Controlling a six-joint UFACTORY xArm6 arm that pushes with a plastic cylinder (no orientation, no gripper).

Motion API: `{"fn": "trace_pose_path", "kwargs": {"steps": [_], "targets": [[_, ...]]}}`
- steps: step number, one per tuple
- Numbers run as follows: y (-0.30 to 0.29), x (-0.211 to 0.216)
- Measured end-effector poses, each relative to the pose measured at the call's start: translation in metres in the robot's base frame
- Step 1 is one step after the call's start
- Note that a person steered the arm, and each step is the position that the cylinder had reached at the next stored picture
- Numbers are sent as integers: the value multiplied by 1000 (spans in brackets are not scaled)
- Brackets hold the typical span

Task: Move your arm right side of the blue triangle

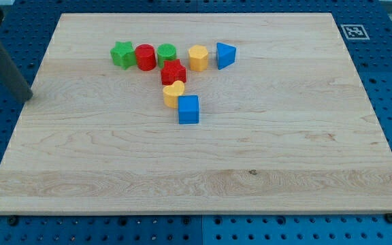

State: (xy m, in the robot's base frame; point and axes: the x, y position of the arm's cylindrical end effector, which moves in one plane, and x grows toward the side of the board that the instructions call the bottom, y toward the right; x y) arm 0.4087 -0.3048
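Rod tip (28, 97) sits at the wooden board's (250, 156) left edge, well apart from all blocks; no jaws exist on this rod. Blue triangle (225, 55) lies near the view's top, just right of a yellow block (198, 58). Green star (122, 54), red cylinder (145, 57) and green cylinder (167, 53) continue that row leftward.

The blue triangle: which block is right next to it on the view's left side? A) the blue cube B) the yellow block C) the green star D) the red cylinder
B: the yellow block sits just to the view's left of the blue triangle in the top row, while the green star is at that row's far left end.
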Motion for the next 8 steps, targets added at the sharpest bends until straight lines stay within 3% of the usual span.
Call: {"fn": "trace_pose_path", "kwargs": {"steps": [2, 3, 4, 6, 7, 8], "targets": [[37, -106], [104, -160], [195, -182], [382, -159], [427, -112], [436, -62]]}}
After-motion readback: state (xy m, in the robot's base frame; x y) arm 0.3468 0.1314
